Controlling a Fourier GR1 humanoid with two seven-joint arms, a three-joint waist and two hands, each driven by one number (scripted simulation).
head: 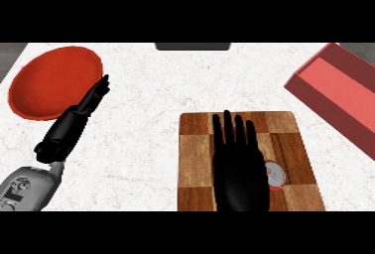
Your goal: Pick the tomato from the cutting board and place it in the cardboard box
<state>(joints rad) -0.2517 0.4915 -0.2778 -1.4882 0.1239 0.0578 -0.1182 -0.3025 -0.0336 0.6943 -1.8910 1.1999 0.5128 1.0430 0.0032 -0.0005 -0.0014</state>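
A wooden cutting board [194,149] lies at the lower middle-right of the white counter. My right hand [240,168] hovers over it, palm down with fingers straight and open. Beside the hand's right edge peeks a small red and grey round thing, the tomato [276,175], mostly hidden under the hand. The box [338,94], reddish with a lighter pink inside, sits at the right, tilted. My left hand [81,116] rests at the left with straight fingers pointing up toward a red plate.
A red plate [51,79] sits at the far left of the counter. A dark object [193,46] shows at the top edge in the middle. White marble counter [147,124] lies between the plate and the board.
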